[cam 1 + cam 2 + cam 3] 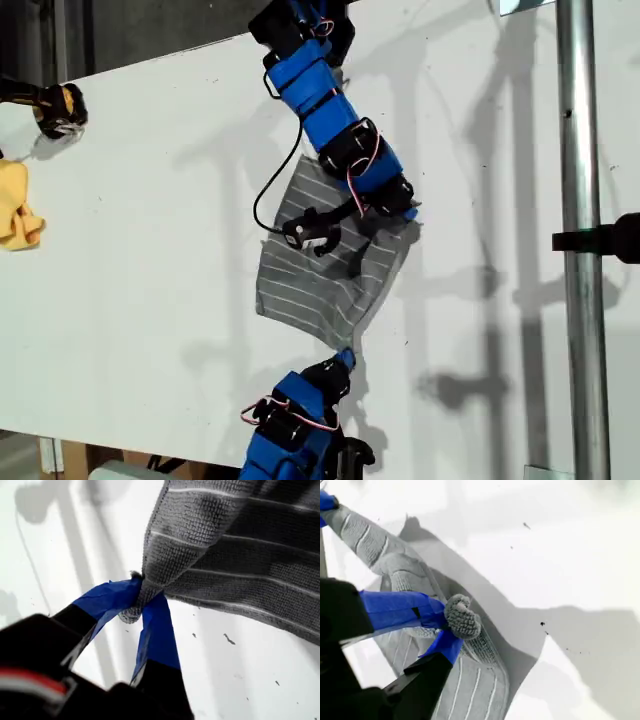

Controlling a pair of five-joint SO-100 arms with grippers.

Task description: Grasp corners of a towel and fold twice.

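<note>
Holding the towel [325, 265] by two of its corners, I had it lying rumpled near the middle of the desk [150, 250], closer to the near edge than the far one in the exterior view. My first gripper [142, 607] had its blue-taped jaws clamped together on one bunched corner [131, 612], the grey striped cloth fanning away from the pinch. My second gripper [447, 625] was likewise closed on another corner [462, 616], which bulged out past the tape as a small wad. To do this fold well, I judged I should keep both pinches firm, lift just enough to clear the desk, carry the two corners across together at one pace so the edge stayed taut, and lay them squarely over the opposite corners before letting go. No brand, label or readable writing showed anywhere, only white stripes.
</note>
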